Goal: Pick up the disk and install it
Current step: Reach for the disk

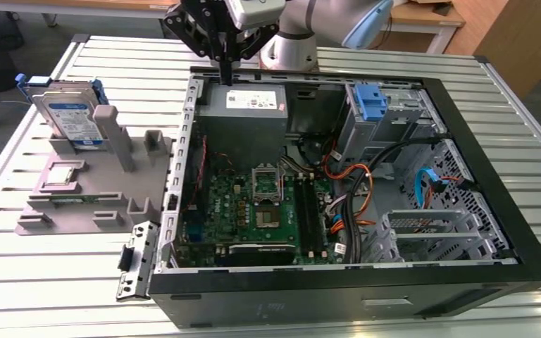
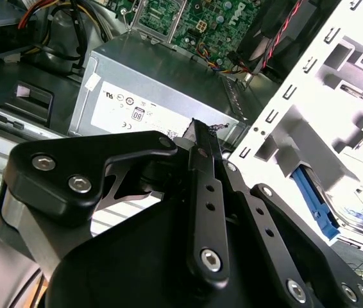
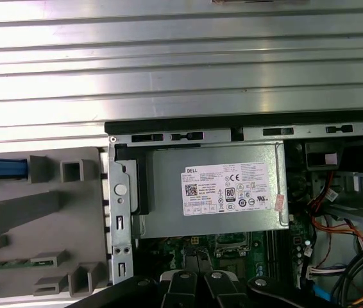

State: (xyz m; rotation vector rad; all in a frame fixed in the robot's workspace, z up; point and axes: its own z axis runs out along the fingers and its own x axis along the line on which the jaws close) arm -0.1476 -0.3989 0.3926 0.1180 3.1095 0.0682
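The disk [image 1: 70,118], a silver drive with a white-and-blue label in a blue carrier, stands upright in a grey holder [image 1: 92,190] at the exterior view's left, outside the computer case. Its blue carrier edge also appears in the second wrist view [image 2: 314,196] and the first wrist view [image 3: 0,169]. My gripper [image 1: 225,74] hangs over the back wall of the open case, just above the grey power supply [image 1: 244,103], well to the right of the disk. Its fingers [image 2: 199,138] are shut together with nothing between them.
The open black computer case [image 1: 496,204] fills the table's middle, with the motherboard [image 1: 261,211], cables and a blue bracket [image 1: 369,104] in the drive bay. The grey holder also carries a small square chip [image 1: 60,176]. The table [image 1: 54,282] is slatted metal.
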